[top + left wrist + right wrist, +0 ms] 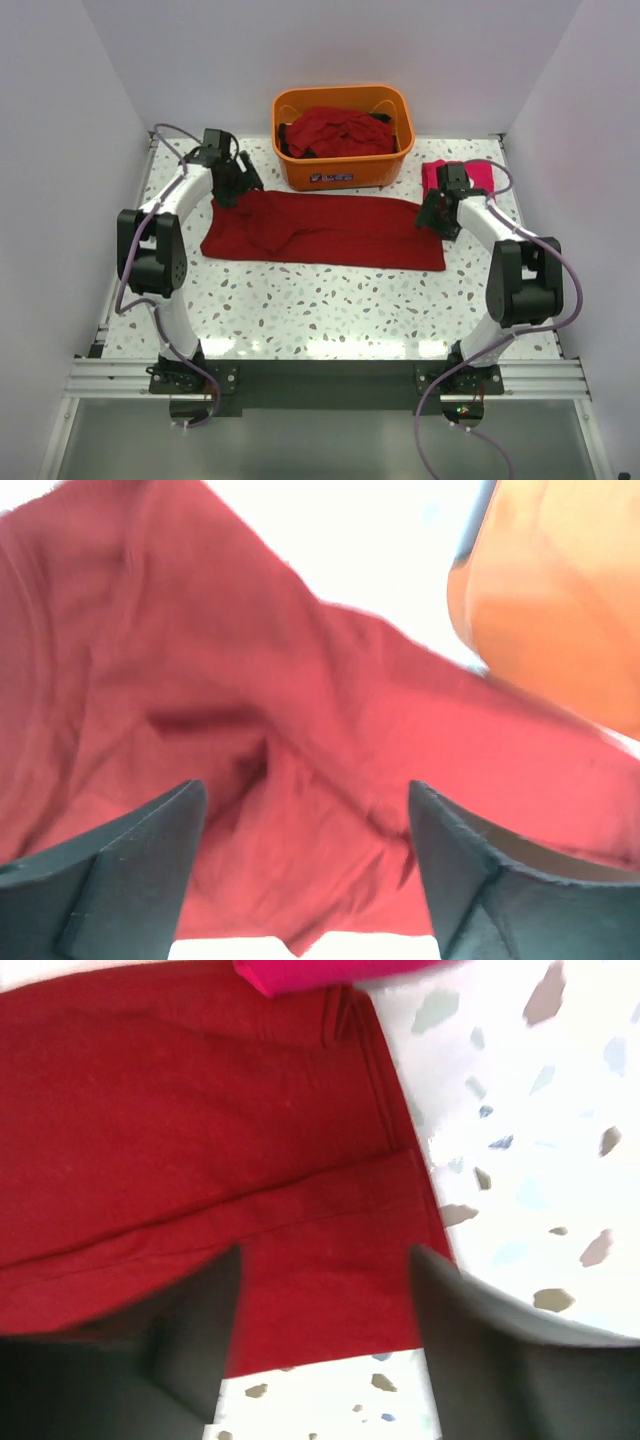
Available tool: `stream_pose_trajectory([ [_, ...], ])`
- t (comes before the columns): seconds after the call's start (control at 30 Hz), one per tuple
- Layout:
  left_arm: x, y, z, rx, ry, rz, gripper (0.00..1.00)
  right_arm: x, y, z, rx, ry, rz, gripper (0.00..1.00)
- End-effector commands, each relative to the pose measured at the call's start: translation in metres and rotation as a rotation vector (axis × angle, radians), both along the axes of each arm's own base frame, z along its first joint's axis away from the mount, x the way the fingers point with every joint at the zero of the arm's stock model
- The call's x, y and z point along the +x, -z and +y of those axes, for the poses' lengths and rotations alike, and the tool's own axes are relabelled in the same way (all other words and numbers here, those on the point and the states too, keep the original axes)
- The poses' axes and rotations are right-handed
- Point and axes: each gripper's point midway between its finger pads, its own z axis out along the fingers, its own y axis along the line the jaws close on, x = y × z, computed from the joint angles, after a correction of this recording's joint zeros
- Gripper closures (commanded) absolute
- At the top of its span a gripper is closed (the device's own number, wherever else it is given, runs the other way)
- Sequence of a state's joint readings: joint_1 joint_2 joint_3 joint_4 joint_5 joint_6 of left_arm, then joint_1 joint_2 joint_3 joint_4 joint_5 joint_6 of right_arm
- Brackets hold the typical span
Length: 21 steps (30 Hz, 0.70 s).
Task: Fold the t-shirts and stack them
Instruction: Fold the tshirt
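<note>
A dark red t-shirt (330, 232) lies spread lengthwise across the table, folded to a long strip. My left gripper (230, 190) is open over its left end; in the left wrist view the rumpled red cloth (250, 730) lies between the open fingers (140, 870). My right gripper (437, 218) is open over its right end; the right wrist view shows the shirt's hem corner (330, 1280) between the fingers (200, 1330). A folded pinkish-red t-shirt (478, 176) lies behind the right gripper, its edge in the right wrist view (320, 972). More dark red shirts (335, 132) fill the tub.
The orange plastic tub (345, 170) stands at the back centre, just behind the spread shirt; its wall shows in the left wrist view (560, 600). White side walls enclose the speckled table (330, 310).
</note>
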<state>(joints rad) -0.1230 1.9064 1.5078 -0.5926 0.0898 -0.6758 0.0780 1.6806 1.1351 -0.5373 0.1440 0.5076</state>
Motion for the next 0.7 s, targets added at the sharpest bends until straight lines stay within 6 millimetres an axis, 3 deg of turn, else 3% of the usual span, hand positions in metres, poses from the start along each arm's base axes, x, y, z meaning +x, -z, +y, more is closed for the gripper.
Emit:
stream_pose_trajectory([
  [0.0,0.032,-0.031,0.016,0.057,-0.028,-0.099,0.11,0.017,-0.034,-0.009,-0.067,-0.035,-0.063,0.23],
  [0.07,0.023,-0.029,0.015,0.053,-0.014,-0.083,0.01,0.004,-0.039,-0.003,-0.089,-0.079,-0.049,0.07],
  [0.1,0.020,-0.041,0.012,0.035,-0.006,-0.125,0.00,-0.001,-0.042,0.001,-0.089,-0.095,-0.054,0.01],
  [0.13,0.002,-0.025,0.008,0.013,0.016,-0.086,0.00,-0.010,-0.037,0.013,-0.087,-0.141,-0.046,0.01],
  [0.17,-0.007,-0.038,0.006,-0.002,0.022,-0.116,0.00,-0.014,-0.045,0.021,-0.073,-0.161,-0.075,0.01],
  [0.2,-0.015,-0.037,0.006,-0.012,0.018,-0.116,0.00,-0.019,-0.044,0.029,-0.055,-0.184,-0.081,0.01],
  [0.23,-0.036,-0.018,0.006,-0.012,0.020,-0.065,0.00,-0.025,-0.038,0.043,-0.033,-0.228,-0.084,0.01],
  [0.3,-0.052,-0.024,0.002,-0.034,0.024,-0.088,0.00,-0.030,-0.035,0.062,0.037,-0.279,-0.097,0.01],
  [0.37,-0.073,-0.011,-0.004,-0.041,0.031,-0.066,0.00,-0.033,-0.024,0.070,0.069,-0.298,-0.088,0.01],
  [0.5,-0.083,0.010,-0.008,-0.040,0.033,-0.024,0.00,-0.037,-0.005,0.076,0.089,-0.306,-0.038,0.01],
  [0.6,-0.077,0.019,-0.011,-0.049,0.034,-0.017,0.06,-0.040,0.007,0.077,0.092,-0.303,-0.010,0.01],
  [0.67,-0.072,0.025,-0.013,-0.055,0.039,-0.010,0.16,-0.043,0.014,0.074,0.083,-0.296,0.006,0.01],
])
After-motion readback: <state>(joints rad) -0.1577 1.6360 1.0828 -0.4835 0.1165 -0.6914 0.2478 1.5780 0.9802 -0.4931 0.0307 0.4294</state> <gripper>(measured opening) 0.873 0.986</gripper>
